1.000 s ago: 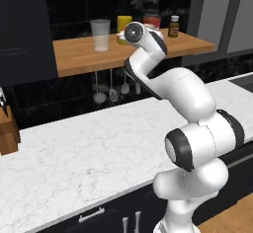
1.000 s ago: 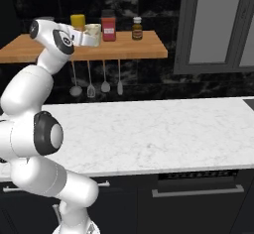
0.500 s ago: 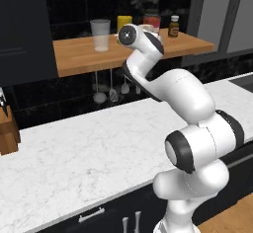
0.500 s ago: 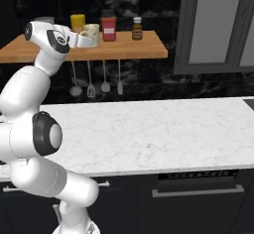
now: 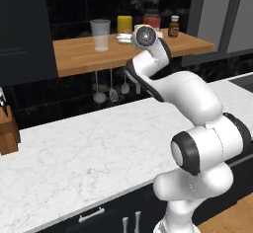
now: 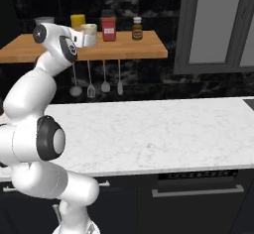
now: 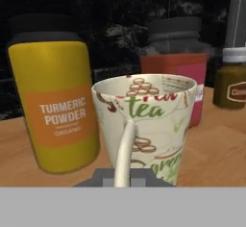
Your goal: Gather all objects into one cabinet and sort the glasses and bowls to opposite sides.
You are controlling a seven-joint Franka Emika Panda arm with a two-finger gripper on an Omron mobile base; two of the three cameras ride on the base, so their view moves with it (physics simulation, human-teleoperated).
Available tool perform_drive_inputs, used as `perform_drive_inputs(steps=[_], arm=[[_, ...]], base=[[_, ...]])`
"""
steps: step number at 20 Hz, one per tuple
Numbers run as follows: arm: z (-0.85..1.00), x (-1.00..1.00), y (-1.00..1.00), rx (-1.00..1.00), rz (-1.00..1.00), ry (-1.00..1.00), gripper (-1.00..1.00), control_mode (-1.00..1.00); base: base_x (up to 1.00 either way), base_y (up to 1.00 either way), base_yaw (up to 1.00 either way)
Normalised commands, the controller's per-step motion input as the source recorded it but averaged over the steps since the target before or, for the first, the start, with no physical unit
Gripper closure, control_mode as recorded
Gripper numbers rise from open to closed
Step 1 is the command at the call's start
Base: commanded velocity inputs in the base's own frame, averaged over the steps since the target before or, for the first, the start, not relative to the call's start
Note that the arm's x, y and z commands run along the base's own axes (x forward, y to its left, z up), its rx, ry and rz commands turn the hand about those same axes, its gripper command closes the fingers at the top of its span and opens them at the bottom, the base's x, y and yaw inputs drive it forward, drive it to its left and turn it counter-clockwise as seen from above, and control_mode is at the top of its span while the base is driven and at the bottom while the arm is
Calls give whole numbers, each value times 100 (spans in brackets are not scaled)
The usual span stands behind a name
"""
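Note:
The cream cup with green "tea" lettering stands very near in the hand view. Its pale handle shows edge-on against its near wall; the grey fingers show below. My gripper reaches over the wooden shelf and is shut on this cream cup. Just behind it stand the yellow jar, labelled turmeric powder, the red jar and the brown bottle. The clear tumbler is further left on the shelf. The black cabinet hangs left of the shelf.
Grey ladles and spoons hang under the shelf. A white marble counter runs below, with a wooden block at its left end. Grey-doored cabinets stand to the right of the shelf.
The wrist has shifted only slightly. The cream cup stays at about the same spot by the gripper.

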Motion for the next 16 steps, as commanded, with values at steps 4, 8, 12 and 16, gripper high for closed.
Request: perform_drive_inputs(steps=[4,8,12,16], arm=[[21,-24,-31,0,35,0,100,-100],[22,-25,-47,4,34,0,100,-100],[22,-53,-46,6,29,-4,100,-100],[50,-68,-26,5,15,-1,100,-100]], base=[[0,0,0],[0,0,0],[0,0,0],[0,0,0]])
